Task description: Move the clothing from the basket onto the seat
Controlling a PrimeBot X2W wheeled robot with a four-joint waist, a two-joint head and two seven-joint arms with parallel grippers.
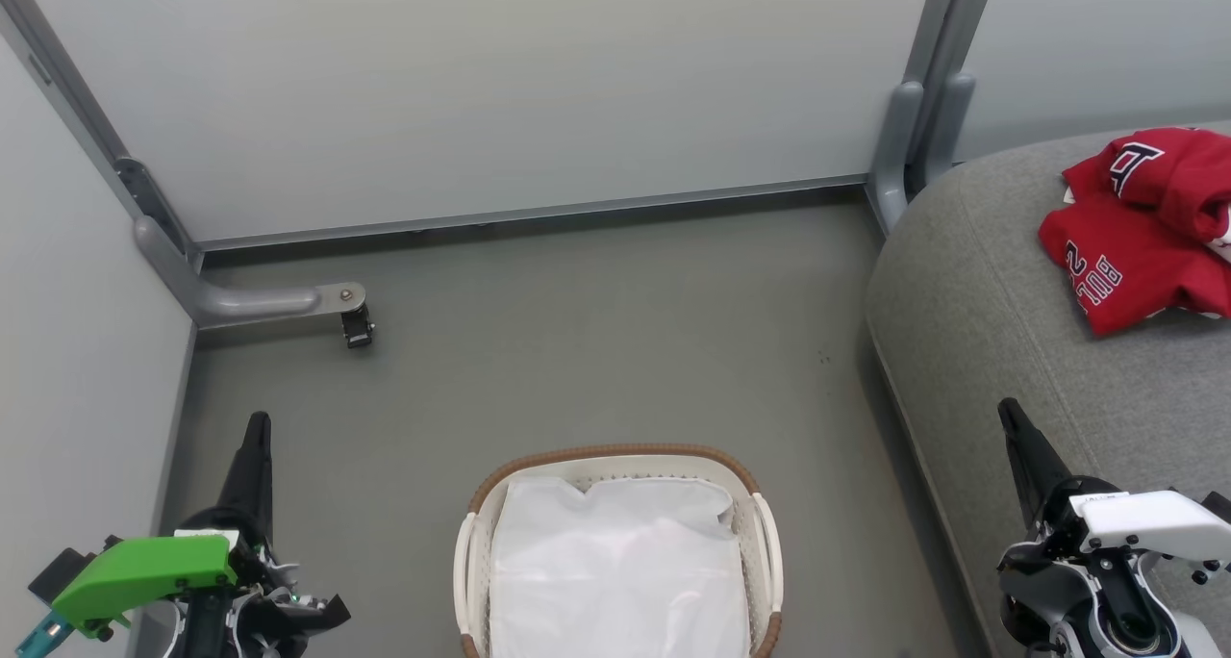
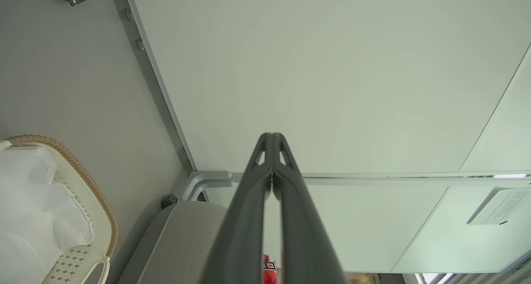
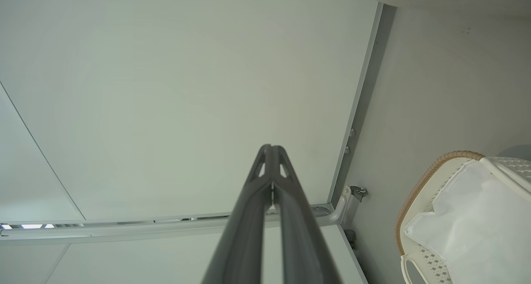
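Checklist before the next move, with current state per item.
1. left hand shut and empty: ok.
2. right hand shut and empty: ok.
3. clothing lies on the seat: ok.
4. whole pile on the seat: cannot tell, it runs past the head view's right edge.
5. basket emptied, white liner on top: ok; beneath the liner, cannot tell.

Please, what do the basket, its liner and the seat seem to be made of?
Basket: likely white plastic, matte, with punched holes; its brown rim looks woven, perhaps rattan or imitation. Liner: thin white plastic, slightly shiny, softly creased. Seat: grey textured fabric over padding, judging by its rounded edge and stitched seam.
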